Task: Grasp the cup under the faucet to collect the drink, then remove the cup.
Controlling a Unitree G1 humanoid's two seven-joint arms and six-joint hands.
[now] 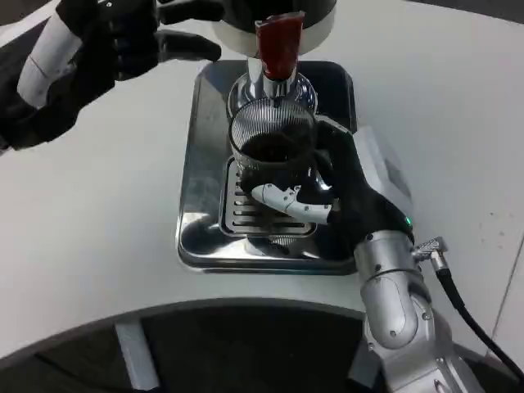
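Under the red faucet [279,42], on the drip grate of the metal tray [201,164]: upright ribbed glass cup [272,141], dark drink inside, partly filled. Right hand [327,192] closing around its right side, not yet gripping; way out probably straight back toward that arm. Left hand [135,41] far off up by the dispenser, fingers spread, holding nothing.

cup [272,141] on tray [201,164] under faucet [278,45] (right hand [344,184] beside it)
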